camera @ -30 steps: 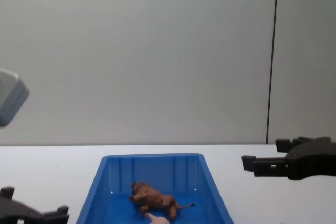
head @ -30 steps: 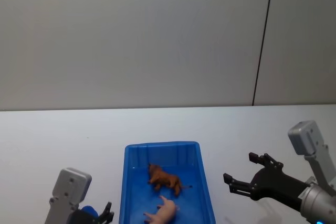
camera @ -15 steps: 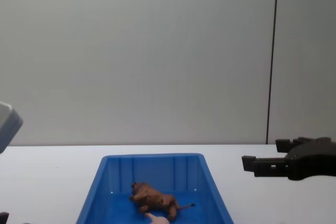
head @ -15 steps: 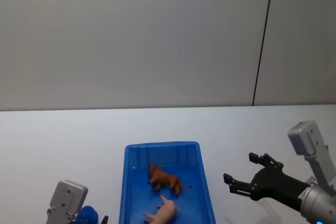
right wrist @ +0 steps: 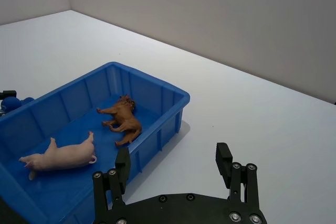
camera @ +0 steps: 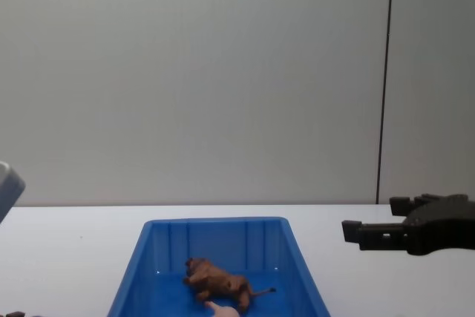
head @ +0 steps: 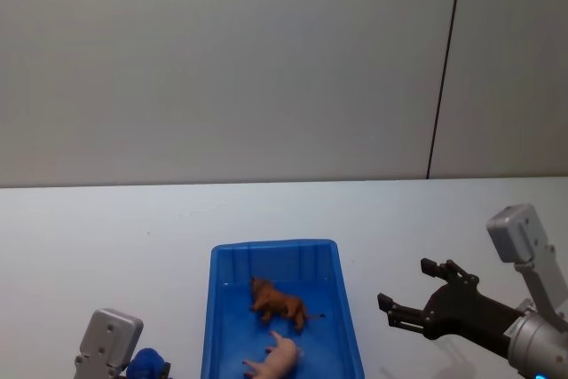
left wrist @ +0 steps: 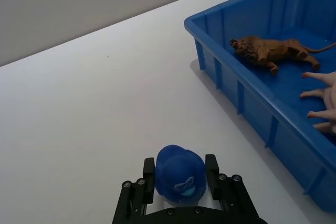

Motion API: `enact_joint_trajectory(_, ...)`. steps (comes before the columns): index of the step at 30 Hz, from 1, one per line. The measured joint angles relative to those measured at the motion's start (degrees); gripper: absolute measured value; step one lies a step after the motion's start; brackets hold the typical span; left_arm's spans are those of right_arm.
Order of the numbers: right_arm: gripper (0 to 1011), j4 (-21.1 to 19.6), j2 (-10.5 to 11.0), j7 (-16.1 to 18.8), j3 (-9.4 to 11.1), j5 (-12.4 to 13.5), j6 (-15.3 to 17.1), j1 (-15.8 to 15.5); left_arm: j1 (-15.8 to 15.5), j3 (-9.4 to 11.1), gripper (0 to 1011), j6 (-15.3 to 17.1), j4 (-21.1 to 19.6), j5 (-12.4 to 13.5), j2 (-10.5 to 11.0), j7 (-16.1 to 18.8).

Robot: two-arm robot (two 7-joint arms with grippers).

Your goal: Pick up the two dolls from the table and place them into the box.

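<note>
We lose the near end of the blue box (head: 271, 246) at the bottom edge of the head view, and with it the head end of the pig (head: 280, 359); from the chest, a pale tip of it (camera: 221, 308) pokes above the frame edge. The left wrist view cuts the pig (left wrist: 325, 98) at the side, leaving legs and belly. Of the left arm, the head view gives us a grey housing and a scrap of blue at the lower left. The lion and the pig are inside the box on the white table (left wrist: 94, 103). The lion (head: 277, 303) seems to lie on its side, its long axis slanting across the floor: mane toward the far left corner, thin tail toward the right wall. The pig (right wrist: 60, 155) lies on its side nearer the robot, lengthwise along the box, legs toward the left wall, curled tail toward the lion (right wrist: 123, 120). The left gripper (left wrist: 180, 174) sits low, left of the box, clamped on a blue round toy (left wrist: 181, 169) printed with sunglasses. The right gripper (head: 404, 282) hangs over bare table right of the box, its fingers (right wrist: 223, 158) spread wide and holding nothing.
</note>
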Motion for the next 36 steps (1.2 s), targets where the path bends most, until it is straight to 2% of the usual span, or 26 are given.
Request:
enact_joint_trajectory(3, 1001, 0.00, 0.00, 0.00, 0.00, 0.00, 0.00, 0.00, -0.15, -0.22, 529, -0.35, 0.24, 0.14, 0.01, -0.41)
enact_joint_trajectory(6, 1001, 0.00, 0.00, 0.00, 0.00, 0.00, 0.00, 0.00, -0.36, -0.60, 473, -0.87, 0.44, 0.40, 0.13, -0.97)
enact_joint_trajectory(7, 1001, 0.00, 0.00, 0.00, 0.00, 0.01, 0.00, 0.00, -0.49, -0.84, 396, -1.11, 0.45, 0.54, 0.22, -1.22)
enact_joint_trajectory(11, 1001, 0.00, 0.00, 0.00, 0.00, 0.00, 0.00, 0.00, -0.81, -1.37, 290, -1.67, 0.41, 1.04, 0.49, -1.84)
enact_joint_trajectory(23, 1001, 0.00, 0.00, 0.00, 0.00, 0.01, 0.00, 0.00, -2.90, -2.66, 217, -3.27, -1.05, 3.80, 0.66, -4.52)
enact_joint_trajectory(32, 1001, 0.00, 0.00, 0.00, 0.00, 0.00, 0.00, 0.00, -5.47, -2.90, 172, -4.34, -1.64, 6.59, -0.69, -7.67)
enact_joint_trajectory(36, 1001, 0.00, 0.00, 0.00, 0.00, 0.01, 0.00, 0.00, -7.06, -2.60, 152, -5.04, -1.40, 7.94, -1.96, -9.76)
